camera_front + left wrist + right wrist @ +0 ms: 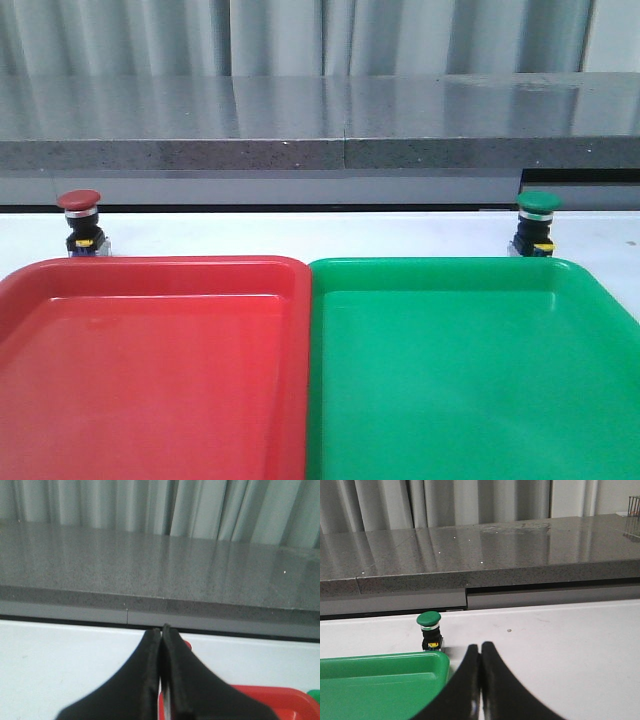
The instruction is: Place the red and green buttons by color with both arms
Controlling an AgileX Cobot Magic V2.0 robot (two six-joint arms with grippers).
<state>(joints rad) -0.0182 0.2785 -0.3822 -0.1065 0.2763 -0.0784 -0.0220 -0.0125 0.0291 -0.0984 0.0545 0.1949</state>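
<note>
Grey counter (320, 125) backs both buttons, trays nearer.

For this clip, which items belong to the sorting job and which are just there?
Job:
red button
green button
red tray
green tray
left gripper, shut
right gripper, shut

Just there:
grey counter
curtain
wire rack at the counter's far end

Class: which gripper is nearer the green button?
Right. The right gripper has the green button just ahead, by the green tray. The left gripper is over by the red tray.
</note>
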